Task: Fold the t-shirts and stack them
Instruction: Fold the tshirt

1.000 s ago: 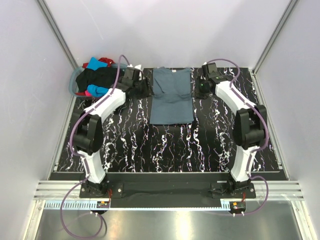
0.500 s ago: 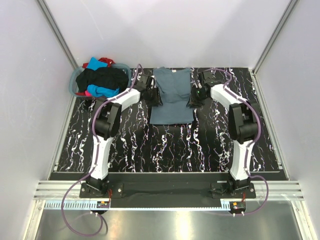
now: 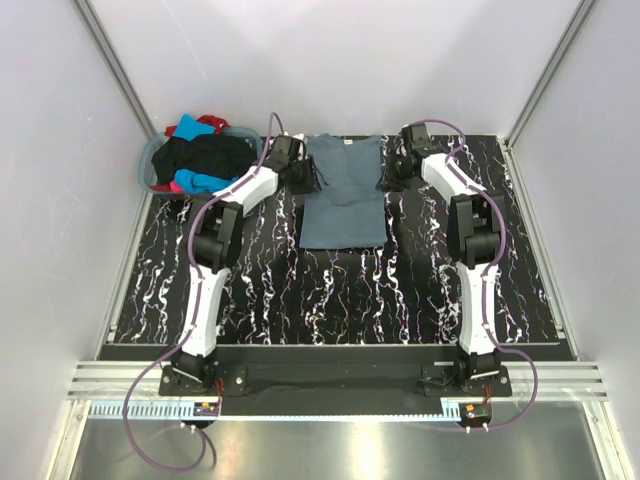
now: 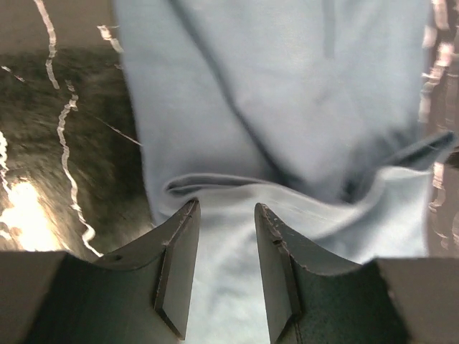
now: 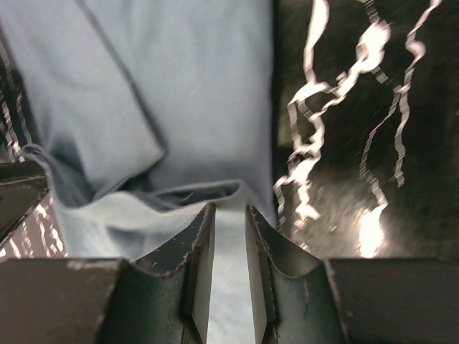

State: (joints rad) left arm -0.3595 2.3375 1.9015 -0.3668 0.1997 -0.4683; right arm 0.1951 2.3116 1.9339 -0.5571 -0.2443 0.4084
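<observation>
The slate blue-grey t-shirt (image 3: pixel 345 195) lies at the back middle of the table, sleeves folded in, small white neck label toward the back wall. My left gripper (image 3: pixel 306 177) is at its left side edge and my right gripper (image 3: pixel 388 179) at its right side edge. In the left wrist view the left gripper (image 4: pixel 226 209) has its fingers parted over pale fabric (image 4: pixel 287 93). The right gripper (image 5: pixel 229 209) is slightly open over a raised fold of the same shirt (image 5: pixel 201 86). Black (image 3: pixel 208 155), turquoise (image 3: pixel 203 183), red (image 3: pixel 210 122) and pink (image 3: pixel 178 186) tees sit heaped in the basket.
The round grey-blue laundry basket (image 3: pixel 146 168) stands at the back left corner, just left of my left arm. The table (image 3: pixel 330 290) is black marble with white veins. White walls close the back and both sides.
Both grippers have moved down to the shirt's side edges. The arms are drawn inward and lower. The shirt lies where it did.
</observation>
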